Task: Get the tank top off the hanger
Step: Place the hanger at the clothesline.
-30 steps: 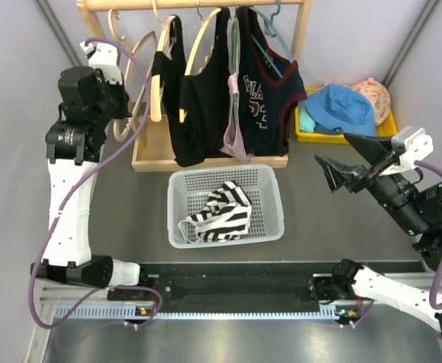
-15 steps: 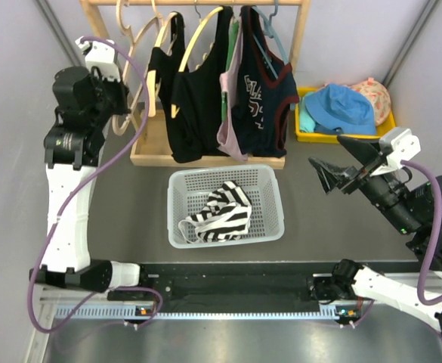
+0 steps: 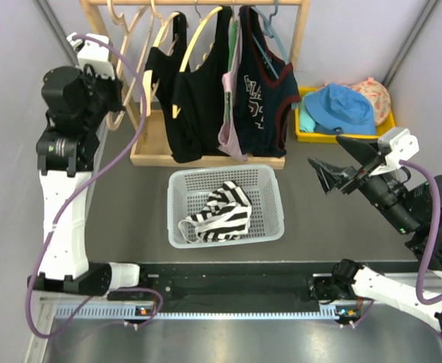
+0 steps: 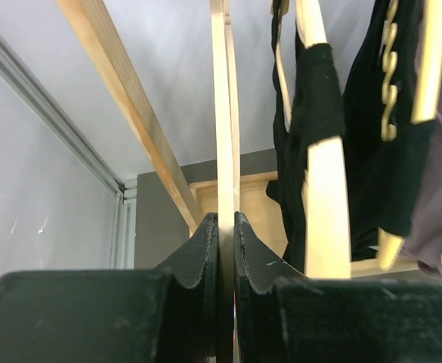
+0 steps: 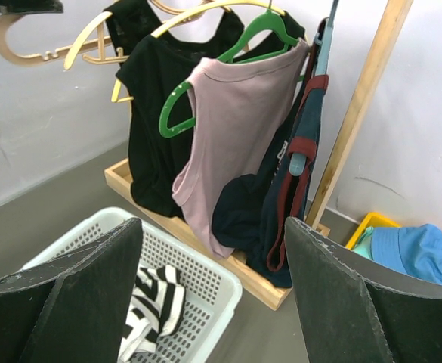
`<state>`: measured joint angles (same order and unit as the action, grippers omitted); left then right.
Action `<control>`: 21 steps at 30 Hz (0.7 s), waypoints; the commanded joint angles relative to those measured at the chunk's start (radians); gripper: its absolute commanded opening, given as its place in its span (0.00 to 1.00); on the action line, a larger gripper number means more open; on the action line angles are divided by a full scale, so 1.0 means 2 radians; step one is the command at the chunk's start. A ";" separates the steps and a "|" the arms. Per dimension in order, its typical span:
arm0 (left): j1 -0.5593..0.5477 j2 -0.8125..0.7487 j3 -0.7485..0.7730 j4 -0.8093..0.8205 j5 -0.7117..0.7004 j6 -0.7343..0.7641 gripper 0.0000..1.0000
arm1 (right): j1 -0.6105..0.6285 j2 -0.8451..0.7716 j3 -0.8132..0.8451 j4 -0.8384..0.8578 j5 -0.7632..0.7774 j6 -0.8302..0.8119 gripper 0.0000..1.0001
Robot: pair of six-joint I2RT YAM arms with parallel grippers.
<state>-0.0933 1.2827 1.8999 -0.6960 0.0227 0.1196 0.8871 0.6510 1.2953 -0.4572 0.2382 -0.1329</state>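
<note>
The left gripper (image 4: 222, 225) pinches a bare wooden hanger (image 4: 221, 113); the right gripper (image 5: 209, 227) gapes wide. The navy tank top (image 3: 264, 102) carries white lettering, too crumpled to read.

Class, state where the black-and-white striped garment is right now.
In the top view the striped garment lies inside the white basket, mid-picture, directly below the wooden rack's base.

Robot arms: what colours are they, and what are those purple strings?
The left arm and right arm have white links with black joints. The purple strings are cables looping along both. The fingers are black wedges.
</note>
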 commanded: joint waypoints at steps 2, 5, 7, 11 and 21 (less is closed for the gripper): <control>0.000 0.057 0.049 0.032 -0.001 0.018 0.00 | -0.002 -0.007 0.002 0.011 0.004 0.005 0.75; 0.001 0.086 0.063 0.036 -0.006 0.018 0.00 | -0.002 -0.009 0.004 0.008 0.007 0.005 0.75; 0.001 0.099 0.071 0.039 -0.007 0.018 0.00 | -0.003 -0.011 0.004 0.005 0.007 0.004 0.75; 0.001 0.113 0.079 0.050 -0.007 0.017 0.00 | -0.002 -0.014 -0.001 0.002 0.009 0.004 0.74; 0.008 0.135 0.087 0.061 -0.027 0.021 0.00 | -0.002 -0.017 -0.006 0.003 0.006 0.007 0.73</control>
<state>-0.0906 1.5341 2.0312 -0.6460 -0.0135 0.1520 0.8871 0.6289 1.2881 -0.4667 0.2420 -0.1329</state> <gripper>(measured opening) 0.121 0.737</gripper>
